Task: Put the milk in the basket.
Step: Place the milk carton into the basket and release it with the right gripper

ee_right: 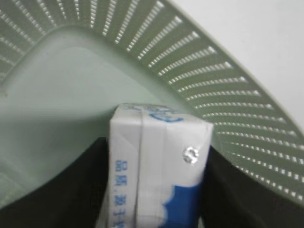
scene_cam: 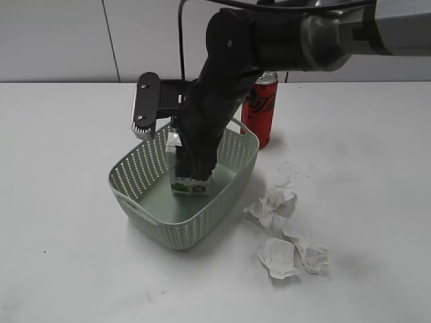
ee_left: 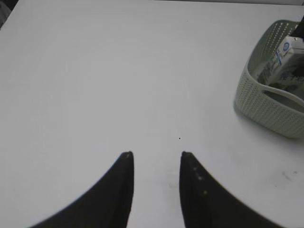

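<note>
The milk (scene_cam: pixel 190 186) is a small white carton with blue print and a green strip at its bottom. It stands inside the pale green basket (scene_cam: pixel 135 175), its base on or just above the floor. My right gripper (ee_right: pixel 159 156) is opening around the milk (ee_right: pixel 156 166), one black finger on each side, reaching down into the basket (ee_right: pixel 199 71). My left gripper (ee_left: pixel 156 154) is open and empty over bare table, well left of the basket (ee_left: pixel 266 107). The milk (ee_left: pixel 287 57) shows in that view too.
A red soda can (scene_cam: pixel 262 108) stands just behind the basket's far right corner. Several crumpled white tissues (scene_cam: pixel 286 232) lie on the table to the basket's right. The right arm (scene_cam: pixel 229 74) crosses above the basket.
</note>
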Robot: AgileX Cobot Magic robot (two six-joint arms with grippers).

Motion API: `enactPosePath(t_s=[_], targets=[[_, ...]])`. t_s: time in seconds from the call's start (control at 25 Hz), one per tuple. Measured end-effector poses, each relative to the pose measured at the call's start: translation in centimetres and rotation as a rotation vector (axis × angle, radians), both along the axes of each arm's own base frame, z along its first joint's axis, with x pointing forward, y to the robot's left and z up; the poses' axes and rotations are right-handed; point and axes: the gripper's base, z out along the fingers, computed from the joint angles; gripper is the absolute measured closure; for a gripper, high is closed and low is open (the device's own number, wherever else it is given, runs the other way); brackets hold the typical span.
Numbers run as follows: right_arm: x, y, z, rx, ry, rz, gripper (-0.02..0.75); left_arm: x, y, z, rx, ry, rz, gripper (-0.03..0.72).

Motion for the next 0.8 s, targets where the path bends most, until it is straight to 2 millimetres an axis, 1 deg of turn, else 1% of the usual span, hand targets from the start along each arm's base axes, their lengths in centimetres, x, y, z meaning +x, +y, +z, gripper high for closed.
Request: enactPosePath(t_s=[0.04,0.08,0.12,0.24,0.36,0.44,0.52,0.6,0.68,0.72,0.8], targets=[[0.0,0.0,0.1,-0.001,0.0,0.001,0.205,0.0,0.0,0.0,0.0,0.0,0.0,0.452],[0.0,0.0,0.2,0.003,-0.004,0.001,0.15,0.0,0.0,0.0,0.0,0.0,0.0,0.452],[0.0,0.0,0.5,0.007,-0.01,0.001,0.119,0.0,0.0,0.0,0.0,0.0,0.0,0.452],[-0.1,-0.2,2.4,0.03,-0.045,0.004,0.114,0.0,0.0,0.0,0.0,0.0,0.0,0.452],[-0.4,-0.7,5.4,0.059,-0.104,-0.008,0.118,0.0,0.0,0.0,0.0,0.0,0.0,0.452],[-0.6,-1.2,7.1,0.082,-0.125,-0.067,0.123,0.0,0.0,0.0,0.0,0.0,0.0,0.452],[-0.8,-1.8,8.7,0.109,-0.124,-0.182,0.13,0.0,0.0,0.0,0.0,0.0,0.0,0.452],[-0.8,-3.0,10.2,0.11,-0.125,-0.301,0.141,0.0,0.0,0.0,0.0,0.0,0.0,0.452],[-0.6,-4.7,11.0,0.071,-0.116,-0.438,0.147,0.0,0.0,0.0,0.0,0.0,0.0,0.452],[-0.5,-5.9,11.2,0.026,-0.106,-0.506,0.148,0.0,0.0,0.0,0.0,0.0,0.0,0.452],[0.3,-8.9,11.1,-0.056,-0.045,-0.685,0.148,0.0,0.0,0.0,0.0,0.0,0.0,0.452]])
